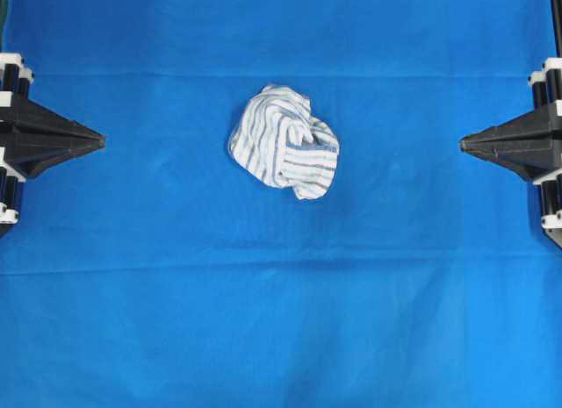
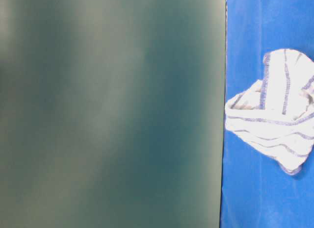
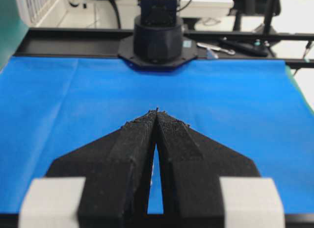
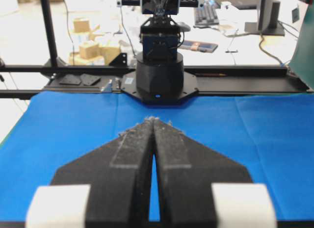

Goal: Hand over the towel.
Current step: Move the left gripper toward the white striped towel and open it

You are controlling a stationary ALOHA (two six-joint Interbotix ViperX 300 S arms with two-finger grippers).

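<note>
A: Three entries, largest first. Item one?

B: Sheet, blue, plain, covering the desk edge to edge.

A: Item two?

B: Two grippers, black. Left gripper at the overhead view's left edge, right gripper at its right edge. Jaws on both clenched tip to tip, holding nothing; the wrist views confirm it.

A: Item three?

B: Towel, white with thin blue and grey stripes, crumpled into a loose lump with raised folds, resting on the sheet near the middle, a little above centre in the overhead view.

A: How does it lie from the jaws?

B: Between them, roughly level with both tips, well apart from each. Sits about midway across, so the two grippers are about equally near. No clear long axis; the lump is roundish, with one corner trailing toward the lower right.
</note>
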